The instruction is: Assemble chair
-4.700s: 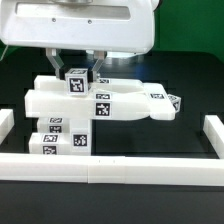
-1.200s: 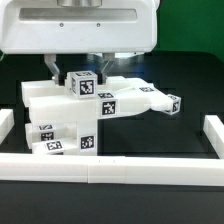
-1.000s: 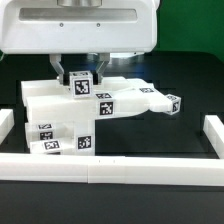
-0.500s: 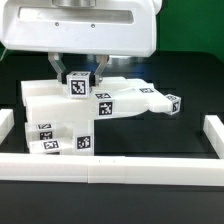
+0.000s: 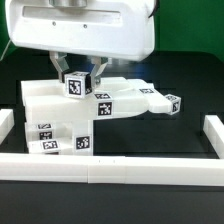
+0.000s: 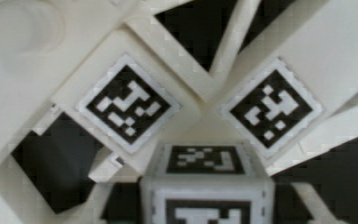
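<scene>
The chair (image 5: 60, 105) is a white blocky structure with several black-and-white tags, standing at the exterior view's left; one arm-like part ends in a tagged cube (image 5: 176, 102) toward the exterior view's right. On top of it is a small white tagged block (image 5: 78, 86), and my gripper (image 5: 80, 78) is shut on that block from above, a finger (image 5: 61, 68) showing at each side of it. In the wrist view the same block (image 6: 202, 190) fills the space between the jaws, below two diamond-turned tags (image 6: 126, 100) on slanted chair panels.
White border rails frame the black table: a long one along the front (image 5: 110, 170), short ones at the exterior view's left (image 5: 5, 122) and right (image 5: 213, 128). The large white robot housing (image 5: 85, 25) hangs over the chair.
The held block has turned slightly over the last second, and the robot housing above has turned a little. The chair structure has stayed put.
</scene>
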Motion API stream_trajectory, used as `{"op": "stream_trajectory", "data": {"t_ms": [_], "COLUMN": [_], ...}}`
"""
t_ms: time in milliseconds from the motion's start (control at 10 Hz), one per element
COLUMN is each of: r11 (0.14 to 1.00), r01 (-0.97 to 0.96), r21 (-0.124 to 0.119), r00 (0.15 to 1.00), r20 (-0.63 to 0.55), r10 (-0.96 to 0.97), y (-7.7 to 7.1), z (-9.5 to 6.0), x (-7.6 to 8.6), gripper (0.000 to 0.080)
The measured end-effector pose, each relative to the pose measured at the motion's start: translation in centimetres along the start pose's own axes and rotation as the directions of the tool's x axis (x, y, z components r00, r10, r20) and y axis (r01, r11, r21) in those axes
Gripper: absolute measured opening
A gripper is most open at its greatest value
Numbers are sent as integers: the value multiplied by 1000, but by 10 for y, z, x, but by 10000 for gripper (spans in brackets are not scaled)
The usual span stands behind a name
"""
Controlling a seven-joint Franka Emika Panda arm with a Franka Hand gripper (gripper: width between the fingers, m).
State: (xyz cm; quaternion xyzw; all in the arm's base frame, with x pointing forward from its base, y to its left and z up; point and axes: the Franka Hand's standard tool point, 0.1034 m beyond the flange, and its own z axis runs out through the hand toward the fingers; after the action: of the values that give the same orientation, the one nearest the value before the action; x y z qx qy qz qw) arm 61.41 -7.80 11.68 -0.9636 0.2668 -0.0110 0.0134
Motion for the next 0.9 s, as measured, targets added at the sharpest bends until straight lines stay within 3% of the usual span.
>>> {"op": "stream_trajectory", "data": {"t_ms": [300, 700, 800, 900], "r11": [982, 825, 749, 729], "r01": [-188, -565, -662, -685], "r21": [8, 27, 21, 18], "r00": [982, 824, 748, 727], "r20": [5, 66, 75, 75], "r10": [188, 562, 659, 682], "y": [-1, -1, -2, -3], "z": [0, -1, 0, 0], "x": [-1, -5, -6, -6], "gripper": [284, 284, 284, 284]}}
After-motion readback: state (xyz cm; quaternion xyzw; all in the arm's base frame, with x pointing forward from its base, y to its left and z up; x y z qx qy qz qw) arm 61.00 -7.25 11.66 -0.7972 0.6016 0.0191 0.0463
